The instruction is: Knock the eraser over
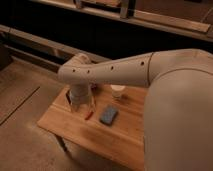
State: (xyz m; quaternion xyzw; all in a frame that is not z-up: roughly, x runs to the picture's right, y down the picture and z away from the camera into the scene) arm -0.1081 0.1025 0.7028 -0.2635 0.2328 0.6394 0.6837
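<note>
My arm reaches from the right across a small wooden table point(65, 122). My gripper point(80, 105) points down over the table's far left part. A small dark block, the eraser point(68, 94), shows just to the right of the gripper's wrist, mostly hidden behind it; I cannot tell whether it stands or lies. A thin red pen-like stick point(89, 114) lies just right of the gripper. A blue-grey rectangular pad point(108, 115) lies flat near the table's middle.
A small white cup point(117, 91) stands at the table's back edge, under my forearm. My arm's large white body point(177, 120) covers the table's right side. A dark shelf or ledge point(50, 47) runs behind the table. Carpeted floor point(22, 100) lies to the left.
</note>
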